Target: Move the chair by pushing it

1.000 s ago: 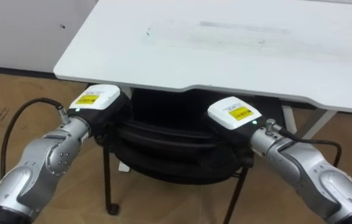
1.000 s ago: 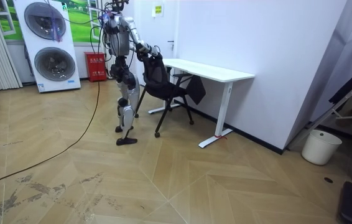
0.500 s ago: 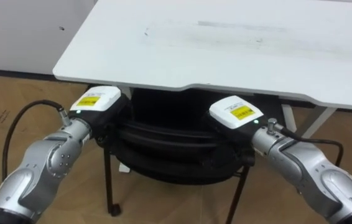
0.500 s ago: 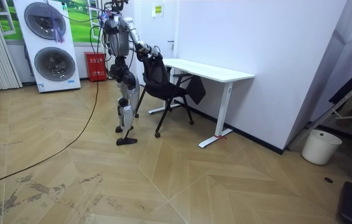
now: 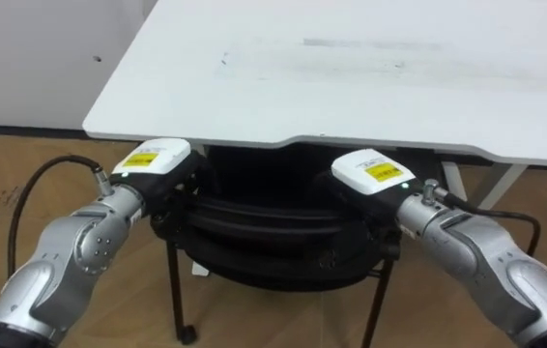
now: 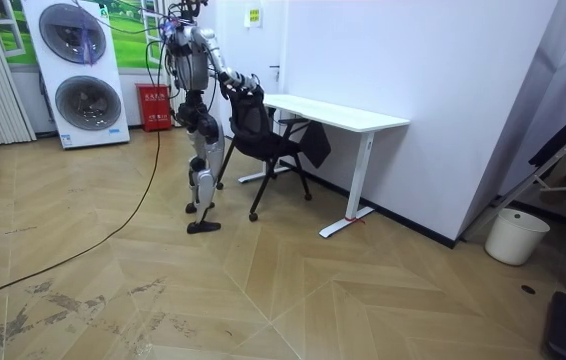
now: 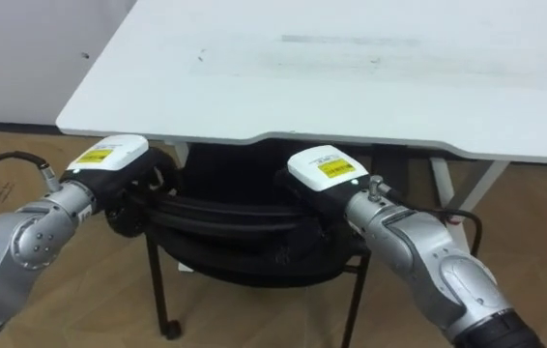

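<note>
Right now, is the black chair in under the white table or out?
Partly in: the black chair has its seat under the white table, its backrest outside the edge.

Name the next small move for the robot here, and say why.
Probably opening both hands the rest of the way to let go of the chair. The left hand and right hand rest on the chair, one at each end of its backrest, whose top sits just at the near edge of the desk. The chair's seat is already under the desk, and both hands have begun to open.
</note>
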{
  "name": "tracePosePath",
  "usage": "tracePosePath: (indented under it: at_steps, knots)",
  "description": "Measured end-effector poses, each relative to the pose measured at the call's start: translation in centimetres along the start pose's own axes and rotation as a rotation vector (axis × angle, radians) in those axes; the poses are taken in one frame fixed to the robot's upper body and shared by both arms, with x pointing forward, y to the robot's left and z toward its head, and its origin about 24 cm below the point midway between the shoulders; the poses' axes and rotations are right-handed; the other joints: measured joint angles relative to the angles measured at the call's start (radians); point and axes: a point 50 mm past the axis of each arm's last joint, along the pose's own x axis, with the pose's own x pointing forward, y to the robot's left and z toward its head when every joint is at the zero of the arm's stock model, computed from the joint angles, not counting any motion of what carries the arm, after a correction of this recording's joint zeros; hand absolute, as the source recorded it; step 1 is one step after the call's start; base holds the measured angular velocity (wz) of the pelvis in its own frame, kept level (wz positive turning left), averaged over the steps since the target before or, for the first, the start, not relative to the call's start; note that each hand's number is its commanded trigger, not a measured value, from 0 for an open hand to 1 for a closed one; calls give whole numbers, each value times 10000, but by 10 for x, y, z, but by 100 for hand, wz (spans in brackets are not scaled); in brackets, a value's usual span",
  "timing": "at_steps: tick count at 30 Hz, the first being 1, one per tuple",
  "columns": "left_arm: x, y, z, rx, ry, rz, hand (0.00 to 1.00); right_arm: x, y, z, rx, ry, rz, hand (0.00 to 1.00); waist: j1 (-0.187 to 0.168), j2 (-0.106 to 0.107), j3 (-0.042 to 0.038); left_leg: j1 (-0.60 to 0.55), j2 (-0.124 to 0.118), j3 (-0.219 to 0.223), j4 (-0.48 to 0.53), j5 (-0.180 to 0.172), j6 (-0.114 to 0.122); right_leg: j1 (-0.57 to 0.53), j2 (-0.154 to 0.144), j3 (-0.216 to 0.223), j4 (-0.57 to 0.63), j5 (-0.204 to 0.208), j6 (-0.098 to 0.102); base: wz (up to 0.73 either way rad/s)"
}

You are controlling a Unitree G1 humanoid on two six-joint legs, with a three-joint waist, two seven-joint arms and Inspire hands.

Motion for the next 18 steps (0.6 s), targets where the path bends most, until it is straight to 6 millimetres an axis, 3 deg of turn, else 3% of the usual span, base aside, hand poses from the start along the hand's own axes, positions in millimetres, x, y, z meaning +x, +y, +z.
tracePosePath:
  at_steps: [5,18]
  knots:
    - [1,0,2,-184,138,36,0,-1,0,-3,633,87,266,0,-18,0,5,13,13,458,-18,57,93,1,26,500,-22,-20,5,4]
    - [1,1,4,-168,131,90,0,0,-1,-4,1085,290,301,0,-4,-38,96,-4,19,540,-14,51,115,-67,16,618,-10,-14,19,-1]
